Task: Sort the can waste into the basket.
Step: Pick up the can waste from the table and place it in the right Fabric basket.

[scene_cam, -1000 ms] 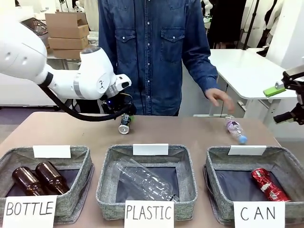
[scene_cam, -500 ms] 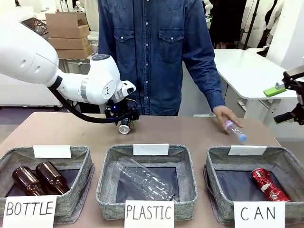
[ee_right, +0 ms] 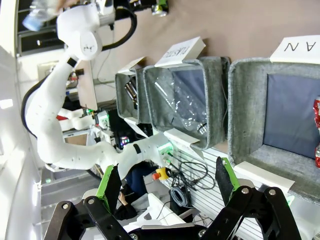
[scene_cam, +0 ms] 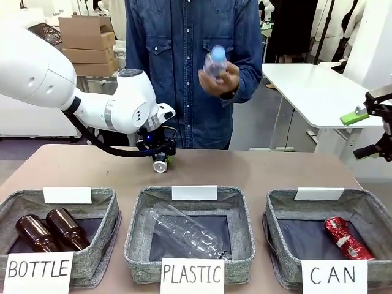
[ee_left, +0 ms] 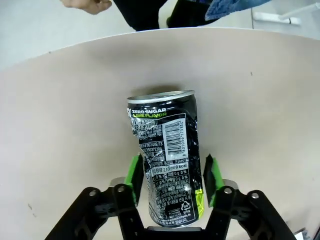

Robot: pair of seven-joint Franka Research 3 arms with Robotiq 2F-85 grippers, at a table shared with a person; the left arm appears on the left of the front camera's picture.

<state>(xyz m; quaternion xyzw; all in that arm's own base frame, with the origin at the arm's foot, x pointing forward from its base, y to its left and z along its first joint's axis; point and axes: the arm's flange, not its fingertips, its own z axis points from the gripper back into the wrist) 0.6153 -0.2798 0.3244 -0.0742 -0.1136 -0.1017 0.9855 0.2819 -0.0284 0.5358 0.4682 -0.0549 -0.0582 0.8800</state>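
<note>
The dark can (ee_left: 167, 160) lies on its side on the worktop (ee_left: 60, 125), right btw. the two fingers of the L hand (ee_left: 172, 175). Its long axis goes along the fingers. One end sits deep near the palm, and the silver-rimmed end sticks out past the fingertips. The green pads (ee_left: 134, 172) stand at the two sides of the can, approx. at the half nearer the palm. They are just beside the can wall or touching it. I cannot tell if they press it, so clamped or not is unclear.

In front view the L hand is low over the far part of the worktop, w/ the can under it and its round silver end facing the camera. This spot is behind the PLASTIC basket (scene_cam: 138, 245) and well apart from the CAN basket (scene_cam: 275, 208), which is at the near right.

The red can (scene_cam: 346, 239) lies inside the CAN basket, slanted, in its right half.

R hand (ee_right: 166, 172): fingers wide apart, nothing btw. them. It hangs off the right side of the worktop, above worktop level.

The person at the far side holds a clear plastic bottle (scene_cam: 214, 61) w/ blue cap in one raised hand (scene_cam: 223, 82), at chest height. Another clear bottle (scene_cam: 184, 233) lies in the PLASTIC basket, and two brown bottles (scene_cam: 49, 229) lie in the BOTTLE basket (scene_cam: 18, 202).
</note>
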